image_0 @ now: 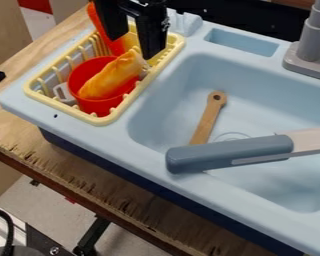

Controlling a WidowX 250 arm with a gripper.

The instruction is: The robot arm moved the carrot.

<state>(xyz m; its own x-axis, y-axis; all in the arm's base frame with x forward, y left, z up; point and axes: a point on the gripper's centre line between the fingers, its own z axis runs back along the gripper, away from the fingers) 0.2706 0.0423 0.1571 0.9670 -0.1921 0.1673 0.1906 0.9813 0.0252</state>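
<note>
Claw [131, 48]: mine, wide, near the carrot's [109, 81] upper end
Carrot: tilted in the red cup [96, 106], within the yellow rack [104, 120]
Red cup: I'd best move straight up or down, lest I drag it

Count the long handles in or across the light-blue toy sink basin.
2. A brown wooden handle with a hole lies in the light-blue basin; a thick blue-grey handle crosses over its lower end. Something small could be hidden beneath.
</note>
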